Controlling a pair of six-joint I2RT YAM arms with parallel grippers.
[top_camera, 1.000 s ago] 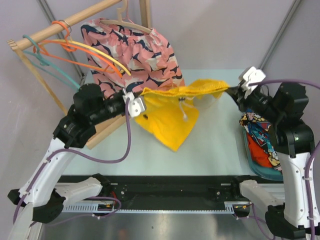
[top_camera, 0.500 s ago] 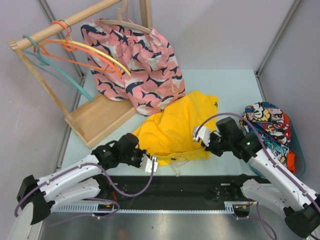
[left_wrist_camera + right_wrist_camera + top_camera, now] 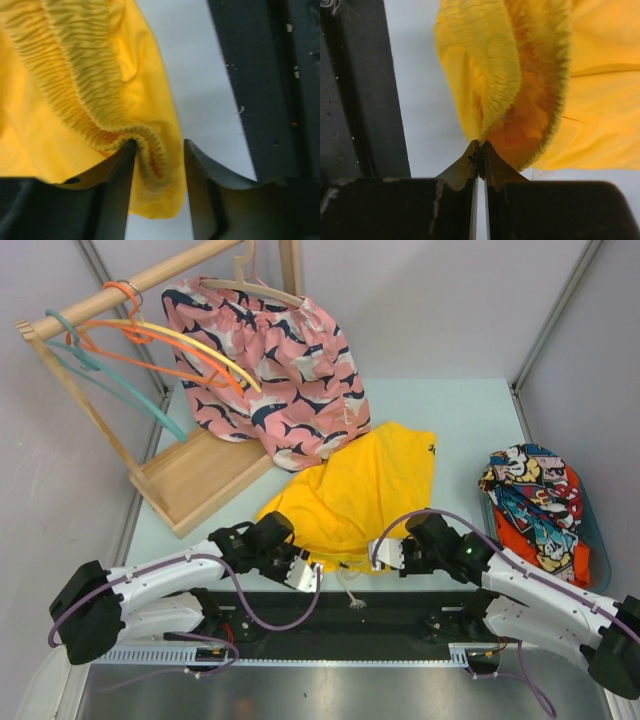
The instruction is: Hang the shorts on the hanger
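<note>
The yellow shorts (image 3: 350,490) lie crumpled on the table, waistband toward the near edge, with the pale drawstring (image 3: 350,597) trailing over the black rail. My left gripper (image 3: 306,574) (image 3: 159,160) is open at the waistband's left end. A fold of the elastic waistband (image 3: 150,150) sits loose between its jaws. My right gripper (image 3: 384,555) (image 3: 481,146) is shut on the waistband's edge (image 3: 495,100) at the right end. The pale-yellow hanger (image 3: 230,365) hangs on the wooden rack at the back left, far from both grippers.
Pink whale-print shorts (image 3: 285,370) hang on a wooden hanger beside orange (image 3: 165,368) and teal hangers (image 3: 120,390). The rack's wooden base (image 3: 195,480) stands at left. A multicoloured garment (image 3: 530,500) fills a teal tray (image 3: 592,530) at right. A black rail (image 3: 400,615) runs along the near edge.
The shorts, held stretched in the air a second ago, have come down onto the table near the front. My left jaws have opened off the waistband; the right ones stay shut on it.
</note>
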